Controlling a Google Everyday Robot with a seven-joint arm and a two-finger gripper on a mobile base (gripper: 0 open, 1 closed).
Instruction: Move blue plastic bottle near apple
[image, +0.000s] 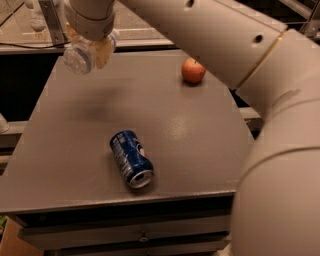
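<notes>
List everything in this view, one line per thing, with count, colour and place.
blue plastic bottle: one, translucent whitish, held above the table's far left corner
apple: one, red-orange, on the table's far right part
soda can: one, dark blue, lying on its side near the table's front edge
table: one, grey, across the middle of the view
gripper: one, shut on the blue plastic bottle, upper left of the view
arm: one, cream, running from lower right to upper left
</notes>
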